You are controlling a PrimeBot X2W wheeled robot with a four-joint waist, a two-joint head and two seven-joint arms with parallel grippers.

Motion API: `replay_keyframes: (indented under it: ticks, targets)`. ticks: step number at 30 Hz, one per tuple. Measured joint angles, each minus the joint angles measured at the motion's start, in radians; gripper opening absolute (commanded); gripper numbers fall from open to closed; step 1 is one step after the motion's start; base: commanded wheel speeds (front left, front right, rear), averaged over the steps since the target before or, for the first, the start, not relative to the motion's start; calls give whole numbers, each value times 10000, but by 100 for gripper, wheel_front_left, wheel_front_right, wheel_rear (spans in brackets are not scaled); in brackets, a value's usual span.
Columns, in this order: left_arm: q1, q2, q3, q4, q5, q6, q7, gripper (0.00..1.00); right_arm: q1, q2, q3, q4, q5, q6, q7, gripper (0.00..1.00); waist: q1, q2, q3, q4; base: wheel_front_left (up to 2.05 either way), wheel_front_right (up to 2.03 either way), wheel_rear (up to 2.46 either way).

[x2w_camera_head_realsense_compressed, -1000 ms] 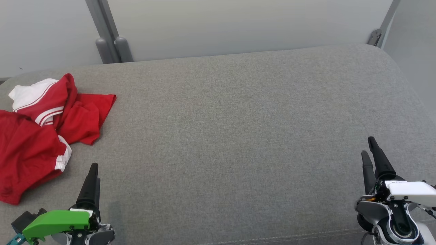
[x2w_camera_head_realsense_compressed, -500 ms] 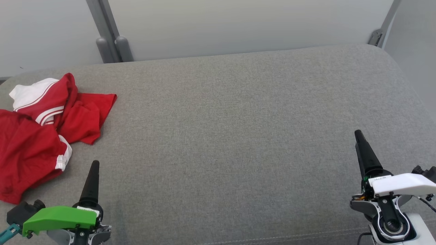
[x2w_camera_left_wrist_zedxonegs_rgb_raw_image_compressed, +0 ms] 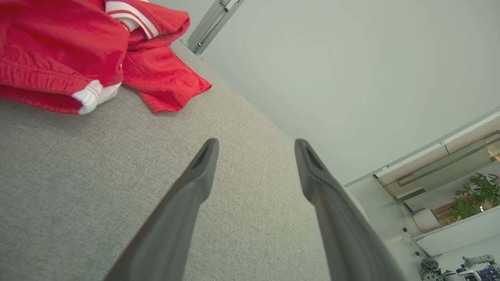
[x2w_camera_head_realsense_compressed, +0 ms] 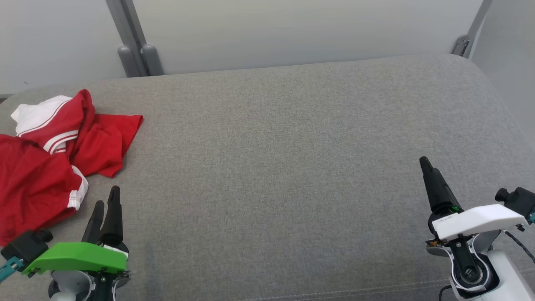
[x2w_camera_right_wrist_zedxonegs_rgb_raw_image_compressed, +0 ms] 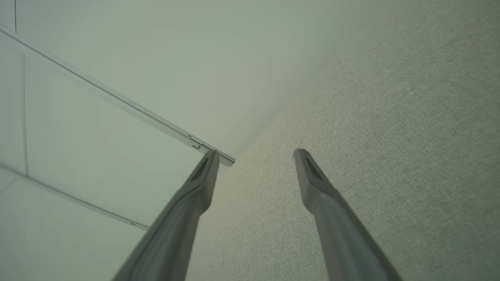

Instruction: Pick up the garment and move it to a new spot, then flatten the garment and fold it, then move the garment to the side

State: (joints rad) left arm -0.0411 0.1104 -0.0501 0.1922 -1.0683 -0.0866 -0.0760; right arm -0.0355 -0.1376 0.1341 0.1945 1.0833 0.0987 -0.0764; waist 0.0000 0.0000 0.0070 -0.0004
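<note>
The garment point(x2w_camera_head_realsense_compressed: 54, 159) is red with white stripes and cuffs, lying crumpled at the far left of the grey cushion point(x2w_camera_head_realsense_compressed: 292, 146). In the left wrist view the garment point(x2w_camera_left_wrist_zedxonegs_rgb_raw_image_compressed: 78, 50) fills the upper left. My left gripper point(x2w_camera_head_realsense_compressed: 106, 198) stands open at the lower left, just right of the garment's near edge and apart from it; its open fingers point(x2w_camera_left_wrist_zedxonegs_rgb_raw_image_compressed: 195, 183) frame bare cushion. My right gripper point(x2w_camera_head_realsense_compressed: 426, 165) is at the lower right, far from the garment, open over bare fabric, with both fingers point(x2w_camera_right_wrist_zedxonegs_rgb_raw_image_compressed: 312, 183) spread in the right wrist view.
A pale wall panel point(x2w_camera_head_realsense_compressed: 292, 33) rises behind the cushion, with a grey post point(x2w_camera_head_realsense_compressed: 133, 50) at the back left and a bracket point(x2w_camera_head_realsense_compressed: 459, 44) at the back right. The cushion's front seam point(x2w_camera_head_realsense_compressed: 334, 290) runs along the bottom edge.
My left gripper has edged left and forward toward the garment, turning so both fingers show. My right gripper has moved left and forward. The garment lies still.
</note>
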Motion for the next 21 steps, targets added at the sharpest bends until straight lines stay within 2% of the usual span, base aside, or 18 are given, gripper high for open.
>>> replay_keyframes:
  ticks: [13,21]
  targets:
    - [-15,188,-453,-161,2265,261,-410,100,-256,-161,656,-213,-2163,-481,-416,100,0,0,14,-18,0,0,0]
    - [-20,176,-491,-401,3266,445,-702,100,-384,-288,1028,-286,-3292,-725,-656,100,0,0,28,-9,0,0,0]
